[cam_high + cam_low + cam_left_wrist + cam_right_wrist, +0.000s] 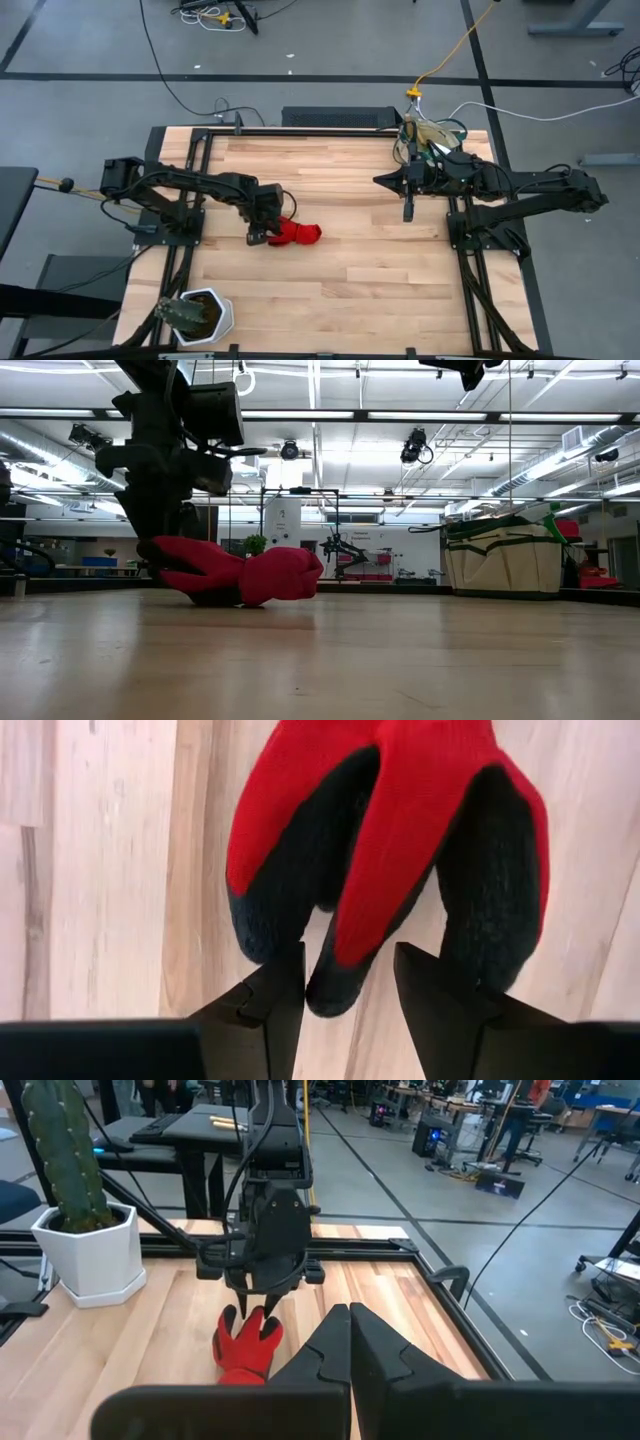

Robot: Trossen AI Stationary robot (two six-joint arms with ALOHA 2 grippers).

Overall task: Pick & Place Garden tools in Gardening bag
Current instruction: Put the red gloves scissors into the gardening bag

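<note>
On the left side of the table (330, 270), the left gripper (348, 982) stands half open around a finger of the red glove (400, 830), probably about to close, while the right gripper (349, 1342) waits closed near the bag (428, 135).

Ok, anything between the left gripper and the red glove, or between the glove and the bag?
Nothing visible. The left gripper is down at the red glove, with one glove finger between its open fingers. From there to the bag at the far right corner, only bare table shows.

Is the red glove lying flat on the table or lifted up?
Lying on the table: the red glove rests on the wood, left gripper fingers around one fingertip.
</note>
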